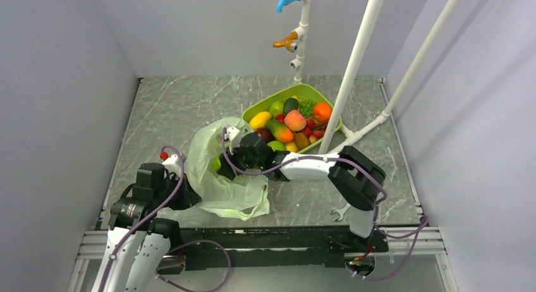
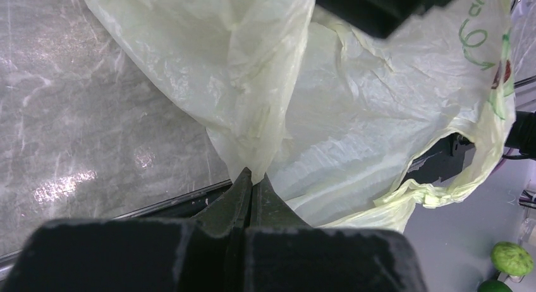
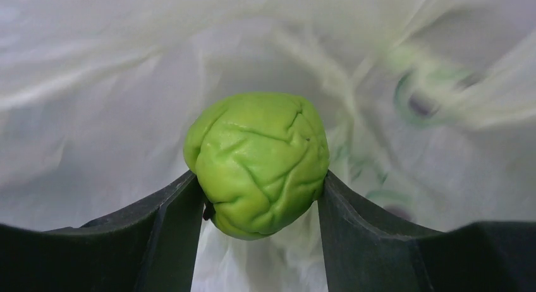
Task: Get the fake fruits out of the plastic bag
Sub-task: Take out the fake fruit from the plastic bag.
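Right gripper [image 3: 260, 181] was clamped on one bumpy green fruit [image 3: 256, 162], with the single plastic bag [image 3: 95, 83] all around it. Left gripper [image 2: 253, 181] was pinched tight on one fold of that bag, near the table's [image 2: 76, 115] front edge. One green tray [image 1: 278, 97] behind the bag held a pile of fruits [image 1: 294, 120], too packed to count.
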Controlling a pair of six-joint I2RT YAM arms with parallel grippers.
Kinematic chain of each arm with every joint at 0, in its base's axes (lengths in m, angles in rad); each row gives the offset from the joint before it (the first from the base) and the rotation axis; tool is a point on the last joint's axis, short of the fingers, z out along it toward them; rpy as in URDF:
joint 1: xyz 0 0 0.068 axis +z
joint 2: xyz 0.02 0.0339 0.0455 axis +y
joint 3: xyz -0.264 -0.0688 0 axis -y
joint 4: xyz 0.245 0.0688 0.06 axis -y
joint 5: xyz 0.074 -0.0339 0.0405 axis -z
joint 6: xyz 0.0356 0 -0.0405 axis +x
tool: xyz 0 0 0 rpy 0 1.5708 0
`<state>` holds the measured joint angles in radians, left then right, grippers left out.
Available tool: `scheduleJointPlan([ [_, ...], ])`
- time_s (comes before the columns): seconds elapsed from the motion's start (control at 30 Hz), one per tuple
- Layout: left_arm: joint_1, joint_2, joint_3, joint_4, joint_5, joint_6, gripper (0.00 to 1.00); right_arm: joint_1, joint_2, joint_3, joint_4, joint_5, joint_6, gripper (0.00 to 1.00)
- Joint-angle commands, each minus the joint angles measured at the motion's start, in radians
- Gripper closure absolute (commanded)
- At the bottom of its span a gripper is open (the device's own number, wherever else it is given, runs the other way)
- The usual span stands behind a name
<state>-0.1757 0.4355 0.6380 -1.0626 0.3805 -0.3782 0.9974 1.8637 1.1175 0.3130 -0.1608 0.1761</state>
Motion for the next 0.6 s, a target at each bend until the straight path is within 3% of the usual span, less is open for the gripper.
scheduleJointPlan([
  [0.0,0.01,-0.003,0.0,0.012,0.019,0.021,1.0,0.0,-0.131,-0.091,-0.074,-0.187,0.004,0.83],
  [0.27,0.01,-0.006,0.0,0.012,0.022,0.021,1.0,0.03,-0.261,-0.136,-0.024,-0.252,0.052,0.84],
  [0.57,0.01,-0.014,-0.001,0.012,0.021,0.02,1.0,0.045,-0.442,-0.115,-0.05,-0.057,-0.008,0.88],
])
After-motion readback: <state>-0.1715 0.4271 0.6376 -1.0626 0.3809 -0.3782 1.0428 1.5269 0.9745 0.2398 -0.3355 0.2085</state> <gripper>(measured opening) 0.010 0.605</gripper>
